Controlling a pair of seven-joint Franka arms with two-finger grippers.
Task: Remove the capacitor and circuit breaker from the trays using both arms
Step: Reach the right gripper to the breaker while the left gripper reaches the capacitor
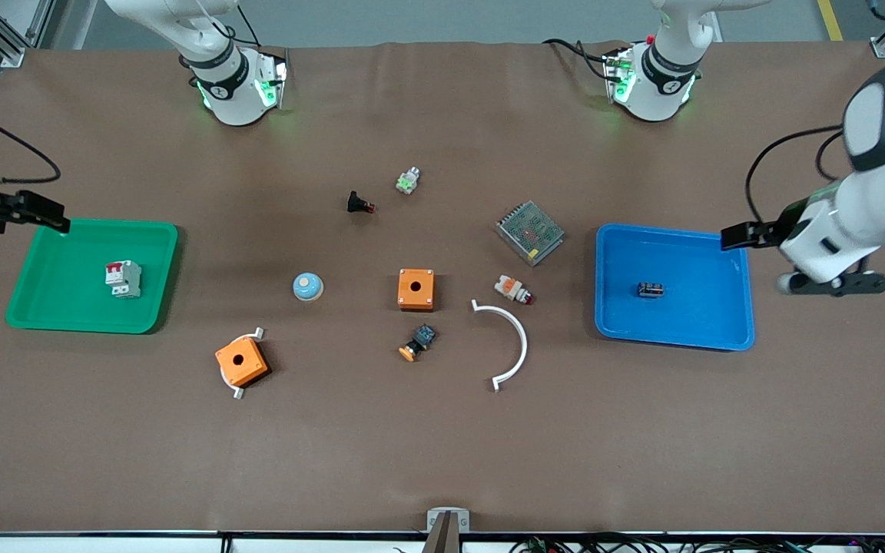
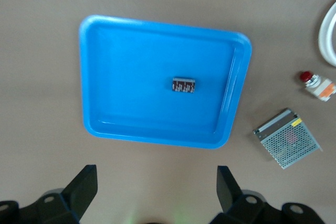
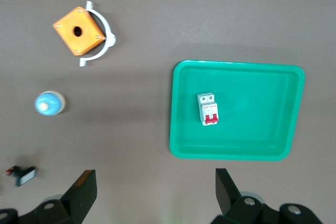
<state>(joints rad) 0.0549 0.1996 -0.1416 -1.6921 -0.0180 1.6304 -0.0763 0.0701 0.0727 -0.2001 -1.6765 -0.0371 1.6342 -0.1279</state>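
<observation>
The capacitor point(image 1: 650, 289), a tiny dark block, lies in the blue tray point(image 1: 730, 326) at the left arm's end of the table. It also shows in the left wrist view point(image 2: 184, 84) inside the blue tray point(image 2: 100, 77). The breaker point(image 1: 122, 278), white-grey with red levers, lies in the green tray point(image 1: 43, 315) at the right arm's end; the right wrist view shows the breaker point(image 3: 208, 108) in that tray point(image 3: 283, 82). My left gripper point(image 1: 730, 236) hangs open and empty over the table beside the blue tray point(image 2: 155, 182). My right gripper point(image 1: 57, 221) hangs open and empty by the green tray's edge point(image 3: 154, 182).
Between the trays lie two orange boxes point(image 1: 415, 289) point(image 1: 241, 361), a mesh-covered metal unit point(image 1: 530, 232), a white arc point(image 1: 515, 346), a blue-white dome point(image 1: 308, 286), a white-orange-red connector point(image 1: 513, 289), a black button with orange cap point(image 1: 418, 342), a black red-tipped part point(image 1: 359, 203) and a green-white part point(image 1: 408, 181).
</observation>
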